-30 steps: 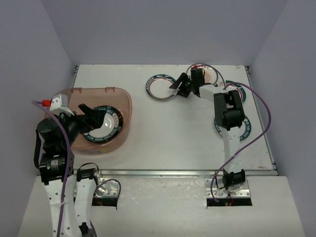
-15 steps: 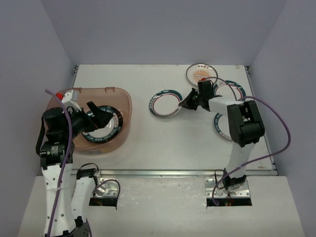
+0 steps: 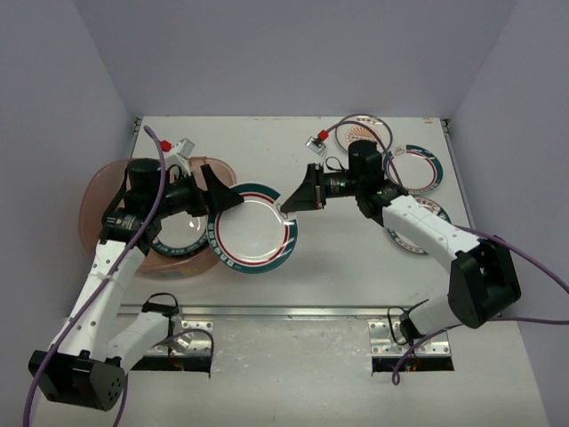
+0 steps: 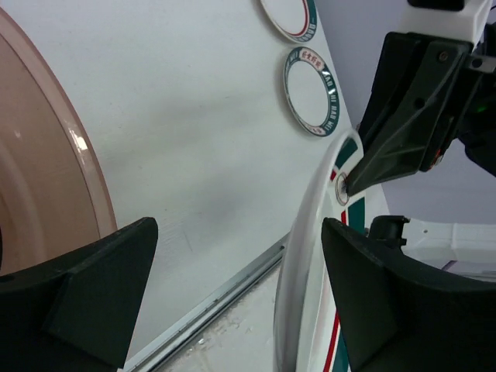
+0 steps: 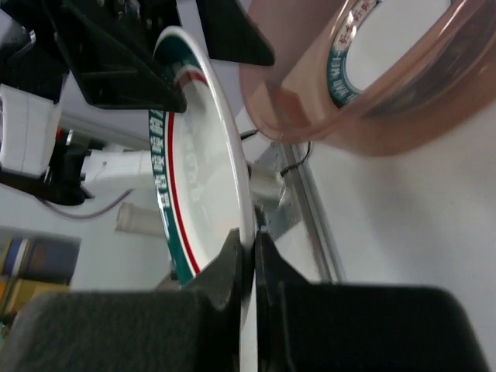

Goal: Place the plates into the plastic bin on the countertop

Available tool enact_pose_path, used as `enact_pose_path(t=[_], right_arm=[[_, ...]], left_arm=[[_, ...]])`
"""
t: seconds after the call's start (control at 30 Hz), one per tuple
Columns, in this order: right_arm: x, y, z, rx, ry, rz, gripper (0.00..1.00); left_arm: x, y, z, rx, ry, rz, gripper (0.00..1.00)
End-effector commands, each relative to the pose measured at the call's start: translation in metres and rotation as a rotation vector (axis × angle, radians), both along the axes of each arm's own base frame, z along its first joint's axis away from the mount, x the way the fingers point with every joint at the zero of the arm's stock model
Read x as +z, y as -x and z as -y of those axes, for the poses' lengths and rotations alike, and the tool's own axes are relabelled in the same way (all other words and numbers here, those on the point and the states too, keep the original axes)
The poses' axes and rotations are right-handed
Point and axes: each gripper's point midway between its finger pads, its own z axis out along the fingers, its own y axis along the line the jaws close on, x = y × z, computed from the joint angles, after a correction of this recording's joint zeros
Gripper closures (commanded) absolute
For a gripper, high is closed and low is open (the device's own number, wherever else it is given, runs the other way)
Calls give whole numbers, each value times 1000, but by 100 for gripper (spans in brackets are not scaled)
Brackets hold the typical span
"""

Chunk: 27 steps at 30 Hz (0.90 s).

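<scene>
While the right gripper (image 3: 286, 206) pinches a plate (image 3: 253, 229) beside the plastic bin (image 3: 96, 189), we see the left gripper (image 3: 220, 191) gaping — more plates (image 3: 412, 169) lie rightward.

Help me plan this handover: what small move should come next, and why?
Probably close the left pincer on the rim of the teal-and-red plate. In the left wrist view its fingers stand open on either side of that rim, while the right pincer pinches the opposite edge. The left must grip before the plate can go to the plastic bin.
</scene>
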Motion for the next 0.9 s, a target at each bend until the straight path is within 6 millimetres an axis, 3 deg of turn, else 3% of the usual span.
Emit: enact_pose_path(t=[0.0,0.03,0.07,0.27,0.3,0.37,0.4,0.43,0.57,0.63,0.7,0.87], right_arm=[[50,18,3,71,-121,105,100],[53,18,3,69,-127,106,100],[55,17,3,61,-133,101,100],[27,-22,4,-118,-9,67,90],[22,-29,6,-145,7,58,78],[5,-44,12,-206,58,9,27],[-7,-59,25,-292,103,-23,9],[-18,-66,36,-351,136,-49,1],[-32,-71,88,-524,193,-34,1],[-31,-61,106,-573,232,22,1],[-28,-54,114,-590,257,61,1],[-23,-29,129,-583,272,121,1]], left_arm=[[38,-11,6,19,54,132,67],[41,-11,6,19,55,139,87],[39,-11,3,35,41,129,98],[37,-30,-34,286,-67,79,100],[36,-33,-38,313,-70,71,100],[36,-42,-57,426,-101,49,100],[37,-47,-74,509,-125,37,100],[39,-52,-97,616,-148,30,100],[29,-43,-206,1015,-211,-50,100],[18,-33,-242,1138,-227,-70,100],[5,-29,-250,1152,-223,-87,100],[-58,-28,-258,1168,-205,-193,100]])
